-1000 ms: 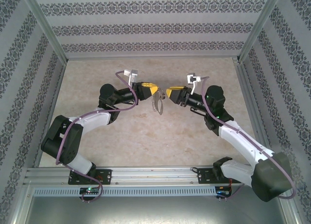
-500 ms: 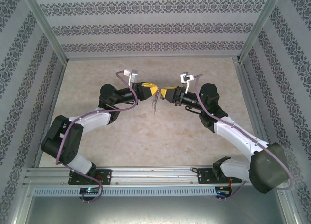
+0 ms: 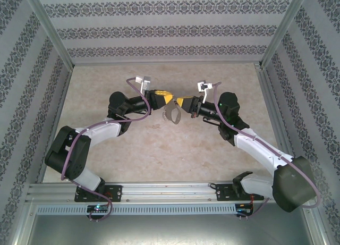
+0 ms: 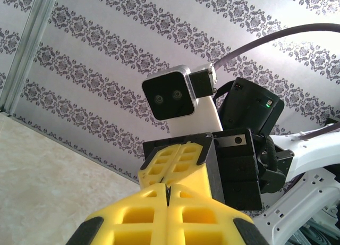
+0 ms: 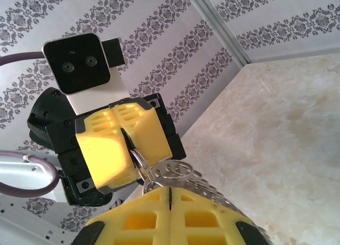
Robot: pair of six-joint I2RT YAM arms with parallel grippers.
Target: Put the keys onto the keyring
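The left gripper [image 5: 127, 146] clamps the keyring [image 5: 139, 161] tight. Just below, the right gripper [image 5: 169, 196] pinches its dangling loops, jaws pressed together.

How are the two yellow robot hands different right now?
The left gripper clearly pinches the keyring between its fingers; the right gripper is shut right at the rings, but whether it grips them is hidden. In the top view the left gripper points right and the right gripper points left. Both are yellow and shut, tips nearly meeting.

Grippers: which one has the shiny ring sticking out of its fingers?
The left gripper: the keyring comes out between its shut fingers; the right gripper sits shut beside it.
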